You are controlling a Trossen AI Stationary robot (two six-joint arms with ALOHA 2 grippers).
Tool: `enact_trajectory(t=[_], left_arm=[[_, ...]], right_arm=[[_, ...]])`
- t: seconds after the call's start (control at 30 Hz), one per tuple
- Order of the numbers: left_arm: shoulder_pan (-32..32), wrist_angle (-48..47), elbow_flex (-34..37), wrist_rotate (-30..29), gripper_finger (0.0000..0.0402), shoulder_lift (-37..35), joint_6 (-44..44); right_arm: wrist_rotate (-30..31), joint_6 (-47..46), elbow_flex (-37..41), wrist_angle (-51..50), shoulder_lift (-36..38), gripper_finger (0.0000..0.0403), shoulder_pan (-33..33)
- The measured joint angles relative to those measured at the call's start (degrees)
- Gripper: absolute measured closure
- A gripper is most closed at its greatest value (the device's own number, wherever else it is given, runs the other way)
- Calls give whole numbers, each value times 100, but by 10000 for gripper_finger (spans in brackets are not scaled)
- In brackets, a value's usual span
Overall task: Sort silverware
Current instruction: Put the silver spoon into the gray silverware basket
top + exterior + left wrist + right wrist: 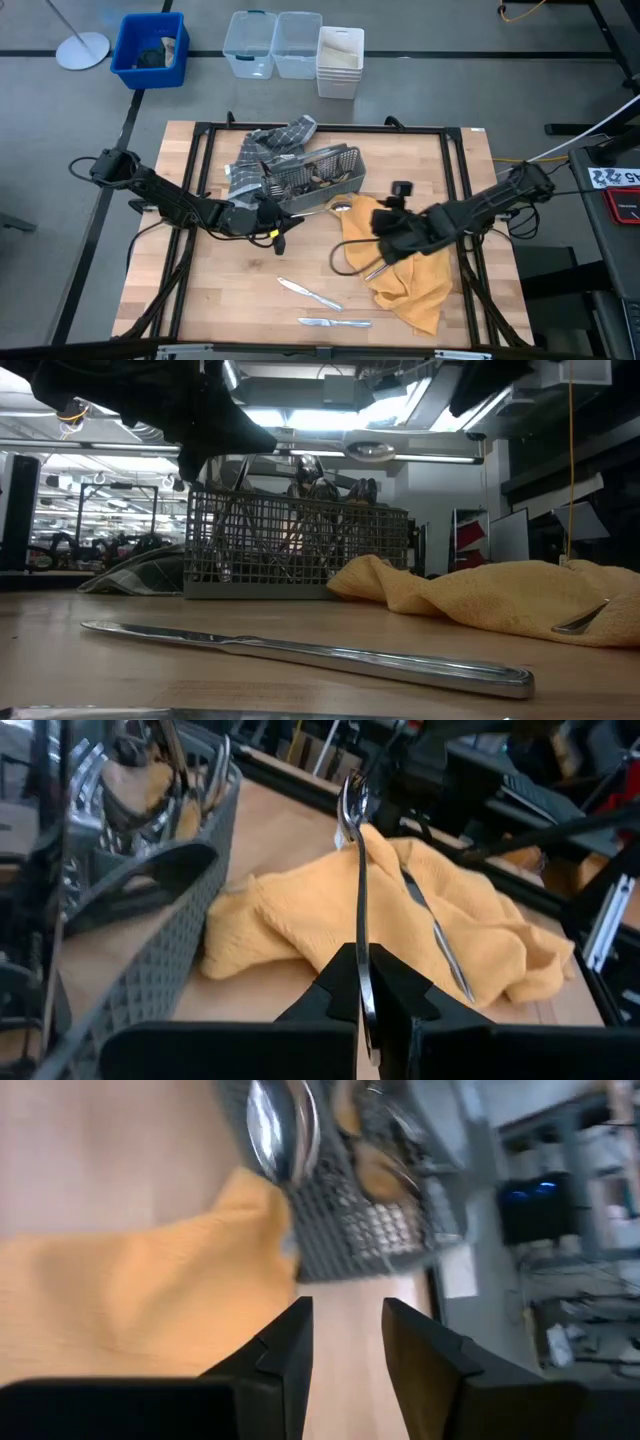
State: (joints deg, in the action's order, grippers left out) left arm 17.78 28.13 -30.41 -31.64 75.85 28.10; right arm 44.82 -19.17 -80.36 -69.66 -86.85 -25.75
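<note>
My left gripper (272, 218) (365, 990) is shut on a silver spoon (360, 880) just in front of the grey mesh caddy (315, 172) (290, 550), which stands full of silverware. The spoon's bowl (342, 206) (370, 452) hangs in the air by the caddy's near right corner. My right gripper (385, 222) (345, 1340) hovers open over the yellow cloth (410, 280) (120, 1300) with nothing between its fingers. One more utensil (440, 940) (585, 618) lies on that cloth. Two knives (308, 293) (335, 322) lie flat on the wood near the front edge. My left gripper pinches the spoon's handle (364, 970) between its two fingers. The fingers come in nearly level from the table's left and lie along the spoon. The spoon runs straight on from the fingertips toward the right, lifted clear of the table and the cloth.
A grey plaid cloth (265, 150) (140, 570) lies behind and left of the caddy. Beyond the table's far edge stand a blue bin (150, 48), clear bins (272, 42) and a white one (340, 60). Bare wood (220, 290) stretches at the near left.
</note>
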Motion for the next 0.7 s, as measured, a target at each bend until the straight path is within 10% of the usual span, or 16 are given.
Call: enact_trajectory(t=[0.27,0.7], left_arm=[[-89,502,0,-341,401,0,-336],[-332,1394,0,-345,401,4,-1159]], right_arm=[[930,-1983,2481,1365,1502,281,-236],[368,-239,5866,10386,2047,281,375]])
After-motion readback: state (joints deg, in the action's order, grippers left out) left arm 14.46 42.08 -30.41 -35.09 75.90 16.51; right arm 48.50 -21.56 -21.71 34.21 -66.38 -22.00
